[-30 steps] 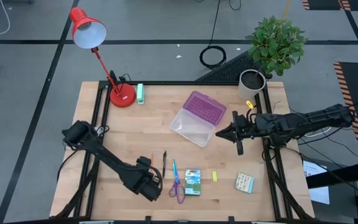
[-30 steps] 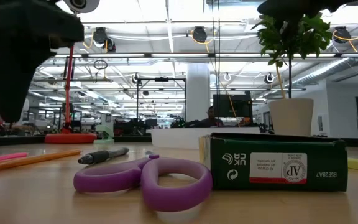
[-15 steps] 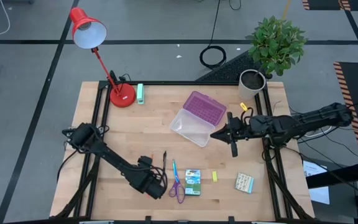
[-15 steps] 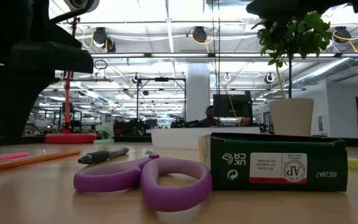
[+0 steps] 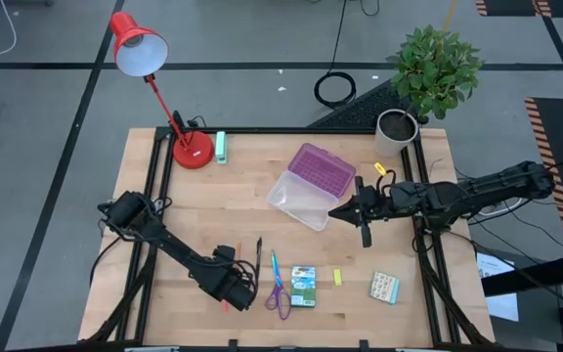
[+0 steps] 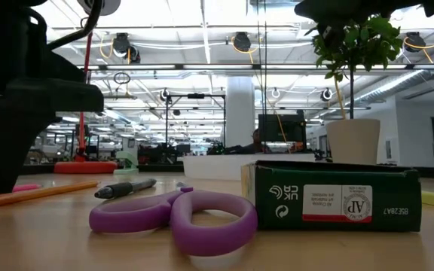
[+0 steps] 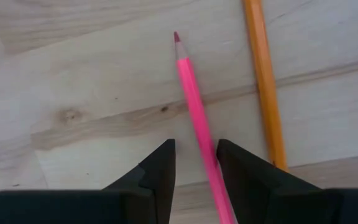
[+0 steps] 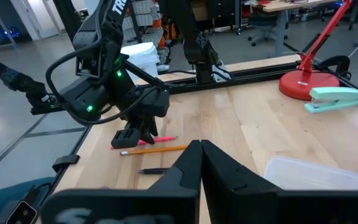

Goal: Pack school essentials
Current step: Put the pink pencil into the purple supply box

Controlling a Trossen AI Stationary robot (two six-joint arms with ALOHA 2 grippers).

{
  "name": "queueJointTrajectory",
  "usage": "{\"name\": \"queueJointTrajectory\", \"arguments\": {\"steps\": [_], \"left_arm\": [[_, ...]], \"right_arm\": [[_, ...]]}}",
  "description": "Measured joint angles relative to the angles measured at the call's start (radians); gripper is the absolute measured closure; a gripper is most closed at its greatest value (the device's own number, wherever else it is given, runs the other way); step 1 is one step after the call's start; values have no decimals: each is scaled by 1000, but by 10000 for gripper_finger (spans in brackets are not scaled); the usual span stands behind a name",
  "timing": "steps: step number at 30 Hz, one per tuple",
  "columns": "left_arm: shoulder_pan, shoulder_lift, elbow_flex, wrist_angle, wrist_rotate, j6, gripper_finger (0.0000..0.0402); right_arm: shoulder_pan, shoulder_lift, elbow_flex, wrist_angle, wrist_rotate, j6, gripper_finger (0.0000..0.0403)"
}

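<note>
A pink pencil (image 7: 194, 99) and an orange pencil (image 7: 263, 81) lie flat on the wooden table near its front left. My left gripper (image 7: 196, 143) is open and low over the pink pencil, with one finger on each side of it. I cannot tell whether either finger touches it. To the right lie a black pen (image 5: 258, 256), purple-handled scissors (image 6: 179, 218), a green crayon box (image 6: 334, 197), a small yellow eraser (image 5: 337, 277) and a patterned pack (image 5: 384, 286). My right gripper (image 8: 201, 144) is shut and empty beside the clear case (image 5: 311, 186).
The clear case with its purple lid lies open at the table's middle back. A red desk lamp (image 5: 192, 149) and a mint-green stapler (image 5: 221, 147) stand at the back left. A potted plant (image 5: 396, 127) stands at the back right.
My left gripper has come down toward the table over the pink pencil. My right gripper has moved a little toward the table's left edge, closer to the clear case.
</note>
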Motion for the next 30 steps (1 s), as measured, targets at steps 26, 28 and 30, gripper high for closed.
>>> {"name": "queueJointTrajectory", "arguments": {"steps": [26, 28, 30], "left_arm": [[-1, 5, -2, 2, -28, 79, 296], [-1, 5, -2, 6, -31, 88, 319], [-1, 6, -2, 10, -32, 99, 341]], "right_arm": [[0, 0, 0, 1, -1, 3, 403], [0, 0, 0, 1, -1, 3, 403], [0, 0, 0, 1, -1, 3, 403]]}}
